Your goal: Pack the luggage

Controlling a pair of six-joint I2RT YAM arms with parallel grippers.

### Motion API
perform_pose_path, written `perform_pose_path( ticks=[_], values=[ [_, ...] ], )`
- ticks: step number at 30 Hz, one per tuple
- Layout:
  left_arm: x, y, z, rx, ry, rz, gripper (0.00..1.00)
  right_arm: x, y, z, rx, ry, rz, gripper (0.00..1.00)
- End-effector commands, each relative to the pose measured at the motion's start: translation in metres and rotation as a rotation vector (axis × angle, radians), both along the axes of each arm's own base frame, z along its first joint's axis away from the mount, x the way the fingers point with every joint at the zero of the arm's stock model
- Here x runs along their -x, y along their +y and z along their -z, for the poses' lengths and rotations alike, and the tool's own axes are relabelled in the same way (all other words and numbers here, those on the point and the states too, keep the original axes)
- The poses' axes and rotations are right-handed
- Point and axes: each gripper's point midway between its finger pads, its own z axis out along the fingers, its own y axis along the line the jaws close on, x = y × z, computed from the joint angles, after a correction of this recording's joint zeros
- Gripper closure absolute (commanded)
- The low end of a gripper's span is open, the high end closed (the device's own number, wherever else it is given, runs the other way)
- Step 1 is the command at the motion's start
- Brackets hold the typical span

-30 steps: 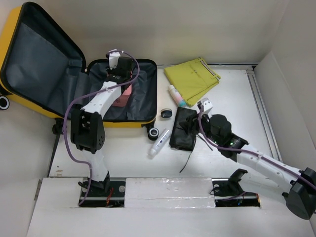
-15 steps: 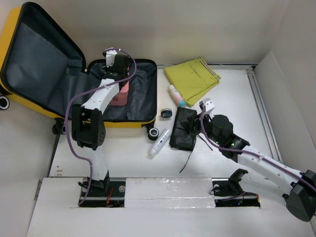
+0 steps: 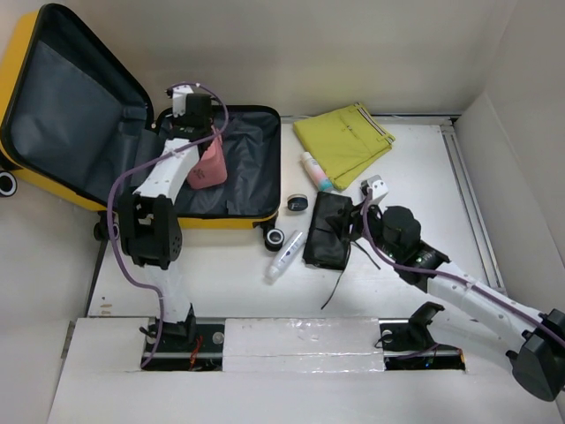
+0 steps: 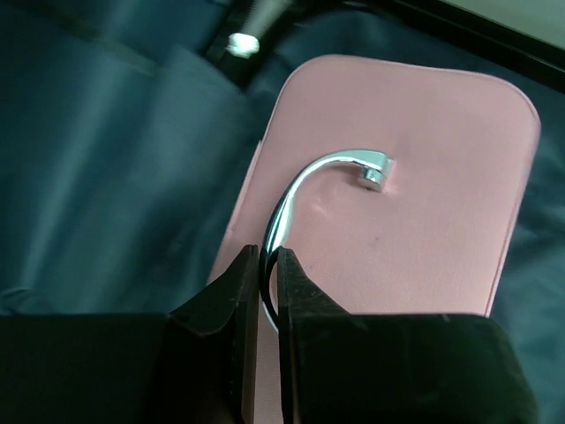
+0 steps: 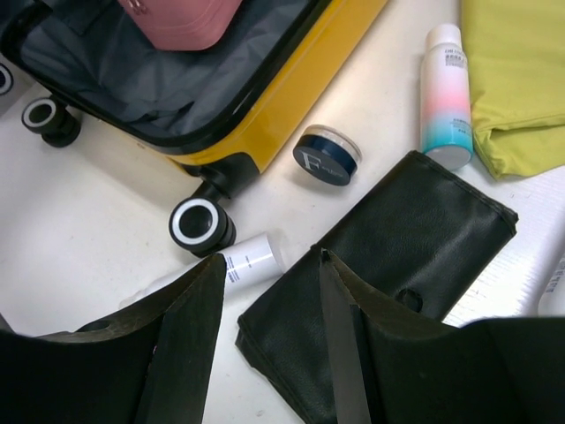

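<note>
Since a second ago, the left gripper [image 4: 267, 261] has swung toward the upper left of the overhead view and clenched on the curved metal handle [image 4: 309, 177] of the small pink case [image 3: 207, 166]. The case has shifted left with it and now sits tilted inside the luggage [image 3: 231, 221]. The yellow luggage lies open in the upper left of the frame with its lid raised to the left and its wheels [image 3: 274, 238] toward the bottom edge, so its long axis runs roughly bottom to top. The right gripper [image 5: 269, 261] stays spread open above the black pouch [image 5: 415, 247], right of centre.
</note>
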Motion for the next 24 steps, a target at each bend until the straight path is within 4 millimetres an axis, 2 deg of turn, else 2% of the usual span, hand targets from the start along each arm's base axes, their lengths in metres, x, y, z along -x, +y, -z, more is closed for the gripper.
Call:
perform_pose_path(
  ticks=[1,6,7,9,13,15,17,19,22,23,24],
  values=[
    [0.024,0.056,-0.048,-0.05,-0.047,-0.112,1.0,0.0,0.0,-0.023,-0.058,-0.056,-0.005,0.48],
    [0.031,0.081,-0.05,-0.029,-0.052,-0.113,1.0,0.002,0.001,-0.026,-0.064,-0.063,-0.014,0.48],
    [0.028,0.077,-0.048,-0.014,-0.052,-0.09,1.0,0.002,0.001,-0.026,-0.064,-0.063,-0.014,0.48],
    [0.029,0.082,-0.048,-0.019,-0.044,-0.089,1.0,0.002,0.001,-0.026,-0.064,-0.063,-0.014,0.48],
    [0.025,0.081,-0.061,-0.019,-0.064,-0.072,1.0,0.002,0.001,-0.026,-0.064,-0.063,-0.014,0.48],
    [0.026,0.077,-0.059,0.005,-0.057,-0.06,1.0,0.002,0.001,-0.026,-0.064,-0.063,-0.014,0.48],
    [0.028,0.067,-0.071,0.029,-0.088,-0.047,1.0,0.002,0.001,-0.026,-0.064,-0.063,-0.014,0.48],
    [0.033,0.059,-0.094,0.012,-0.139,-0.039,1.0,0.001,0.001,-0.023,-0.059,-0.056,-0.014,0.48],
    [0.037,0.069,-0.126,-0.003,-0.193,-0.08,1.0,0.003,0.004,-0.02,-0.053,-0.048,-0.023,0.48],
    [0.039,0.073,-0.13,-0.004,-0.193,-0.089,1.0,0.003,0.004,-0.02,-0.053,-0.048,-0.023,0.48],
    [0.035,0.068,-0.123,0.012,-0.174,-0.059,1.0,0.003,0.004,-0.02,-0.053,-0.048,-0.023,0.48]
  ],
)
